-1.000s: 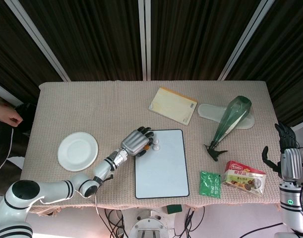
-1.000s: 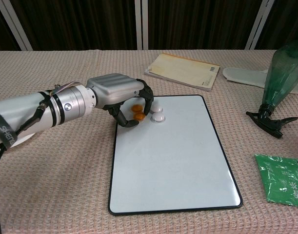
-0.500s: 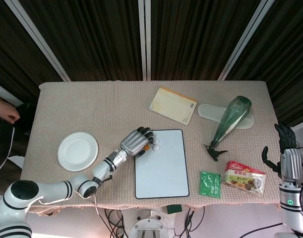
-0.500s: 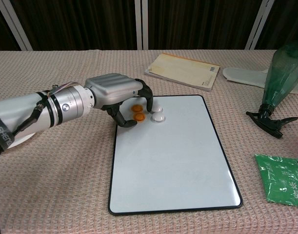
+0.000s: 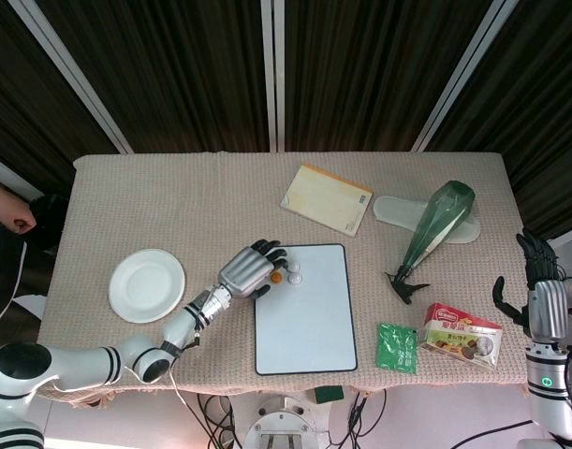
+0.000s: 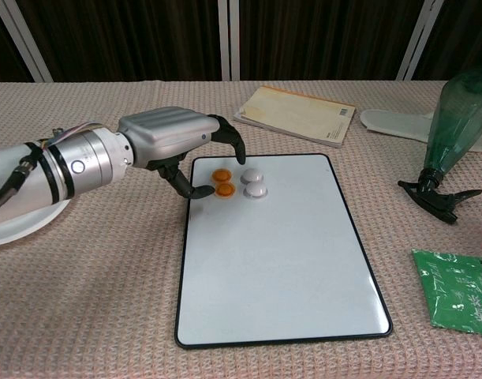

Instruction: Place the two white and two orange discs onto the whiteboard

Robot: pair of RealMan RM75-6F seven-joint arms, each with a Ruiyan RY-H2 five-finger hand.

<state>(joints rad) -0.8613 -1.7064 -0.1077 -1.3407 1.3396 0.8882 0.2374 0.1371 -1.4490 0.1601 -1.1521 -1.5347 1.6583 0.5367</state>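
4 discs (image 6: 238, 183) on whiteboard (image 6: 272, 260) far-left corner, notebook (image 6: 296, 115) behind

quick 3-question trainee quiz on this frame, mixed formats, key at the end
1. True or false: all four discs lie on the whiteboard.
2. Multiple choice: the two orange discs sit where, relative to the two white discs? A) nearer the left hand B) further from it C) off the board
3. Fill in: the left hand holds ____.

Key: 1 true. 2 A. 3 nothing; its fingers are apart beside the discs, and no disc is in its grip. The right hand is idle at the table's right edge.
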